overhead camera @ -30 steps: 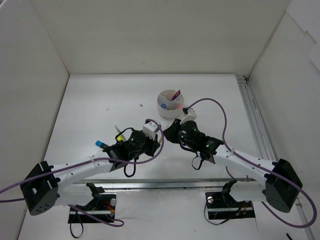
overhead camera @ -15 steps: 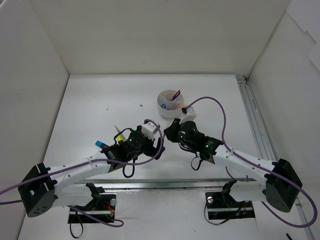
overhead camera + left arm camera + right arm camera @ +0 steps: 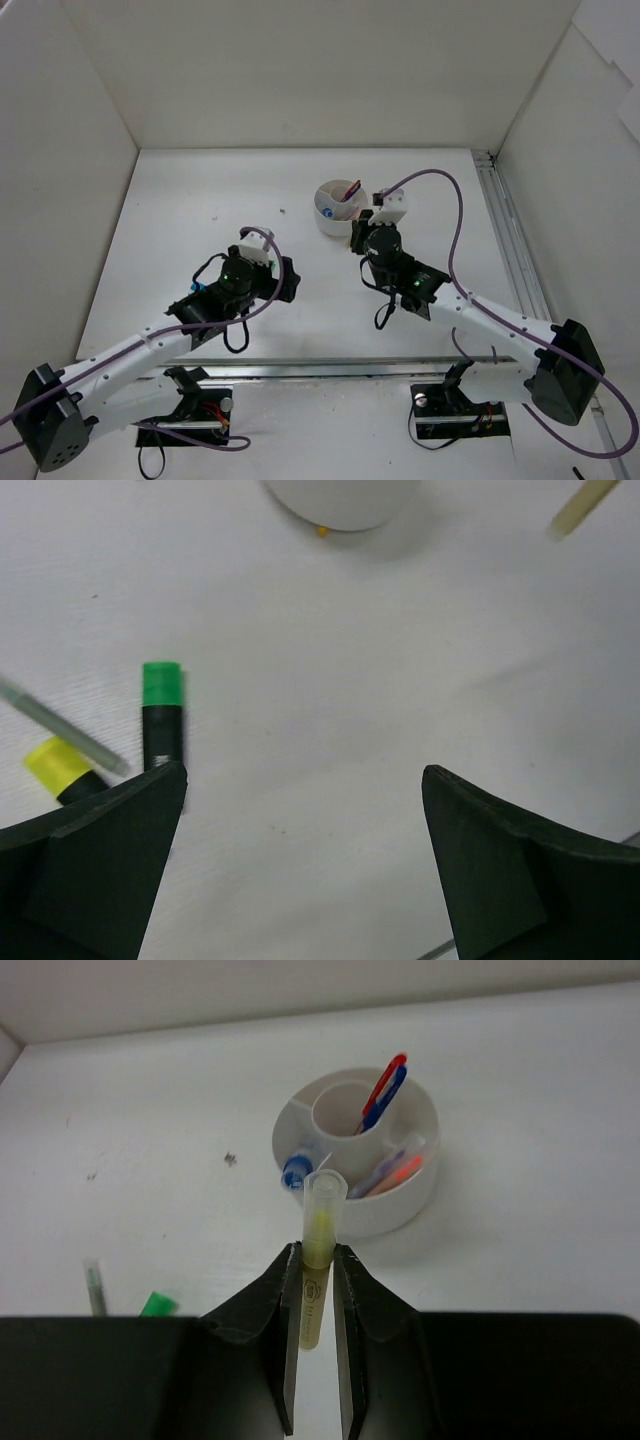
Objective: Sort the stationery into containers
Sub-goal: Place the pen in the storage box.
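Note:
My right gripper [image 3: 318,1252] is shut on a pale yellow marker with a clear cap [image 3: 322,1210], held upright just short of the round white tub [image 3: 415,1198]. The tub [image 3: 326,216] holds red and blue pens [image 3: 384,1088] in its middle cup, and a blue-capped tube [image 3: 297,1171] and orange and purple pens [image 3: 392,1171] in the outer ring. My left gripper [image 3: 303,775] stands open over bare table with nothing between its fingers. To its left lie a green-capped highlighter [image 3: 162,715], a yellow-capped highlighter [image 3: 60,765] and a thin grey pen [image 3: 62,725].
White walls enclose the table on three sides, and a metal rail [image 3: 510,240] runs along the right edge. A blue cap [image 3: 199,287] peeks out beside the left arm. The tub's underside [image 3: 340,500] shows at the top of the left wrist view.
My left gripper has opened and drawn back to the left, away from the right gripper. The right gripper has carried the marker up toward the tub.

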Controlling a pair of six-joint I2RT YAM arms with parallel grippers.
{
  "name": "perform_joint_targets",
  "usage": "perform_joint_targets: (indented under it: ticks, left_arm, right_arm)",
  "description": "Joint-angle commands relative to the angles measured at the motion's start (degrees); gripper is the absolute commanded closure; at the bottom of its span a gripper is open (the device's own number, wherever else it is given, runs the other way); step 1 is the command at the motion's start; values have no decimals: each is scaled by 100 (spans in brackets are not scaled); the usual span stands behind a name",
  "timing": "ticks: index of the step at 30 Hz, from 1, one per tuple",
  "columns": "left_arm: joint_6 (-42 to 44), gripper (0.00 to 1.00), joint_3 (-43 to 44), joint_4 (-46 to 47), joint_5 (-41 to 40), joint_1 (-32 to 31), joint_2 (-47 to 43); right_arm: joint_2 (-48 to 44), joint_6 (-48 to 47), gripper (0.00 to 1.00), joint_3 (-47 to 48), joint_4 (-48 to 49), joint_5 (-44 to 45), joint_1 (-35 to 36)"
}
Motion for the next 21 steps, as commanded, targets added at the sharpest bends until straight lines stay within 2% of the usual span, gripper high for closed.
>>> perform_joint_targets:
  ticks: [1,8,11,17,21]
  left_arm:
    - [-405,0,1,-273,32,554,-283]
    - [-450,0,106,-625,453,1637,-477]
    - [-397,0,185,-572,935,1980,-363]
    - [-309,0,176,-440,1113,2200,-187]
    - [-274,0,238,-502,1148,2402,-55]
  right_arm:
    - [298,-769,100,383,1138,571,-350]
    - [1185,-1402,100,699,2324,-218,-923]
    - [1563,-1508,100,919,2510,-658,-1151]
    - [2108,-1386,100,1253,2836,-1432,-1486]
    - [2311,-1280,100,1332,2854,-1495,-1565]
